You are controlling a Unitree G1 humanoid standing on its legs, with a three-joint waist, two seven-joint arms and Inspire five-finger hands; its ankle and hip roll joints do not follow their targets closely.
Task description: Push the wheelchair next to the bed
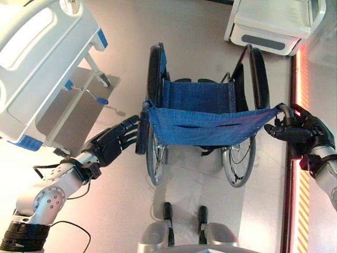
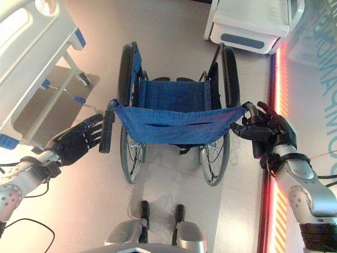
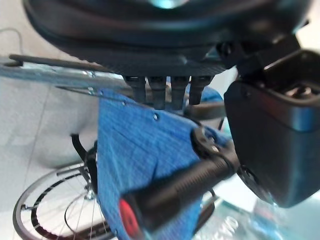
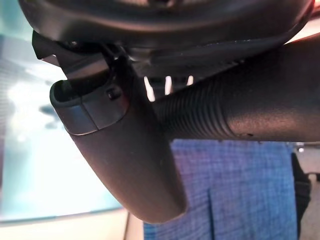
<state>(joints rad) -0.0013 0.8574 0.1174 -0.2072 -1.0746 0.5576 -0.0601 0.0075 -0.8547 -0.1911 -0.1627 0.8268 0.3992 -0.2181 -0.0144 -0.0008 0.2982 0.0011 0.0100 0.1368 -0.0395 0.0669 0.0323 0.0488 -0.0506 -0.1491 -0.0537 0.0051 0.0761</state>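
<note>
White and blue, the bed (image 1: 37, 63) fills the far left, tilted across the corner. A white cabinet (image 1: 274, 23) stands at the far right. Between them on the floor sits the wheelchair (image 1: 202, 124), blue cloth back toward the robot, near the bed but apart from it. The left hand (image 1: 113, 142) has straight fingers reaching the left push handle (image 1: 141, 132). The right hand (image 1: 300, 130) curls round the right push handle (image 4: 240, 107).
</note>
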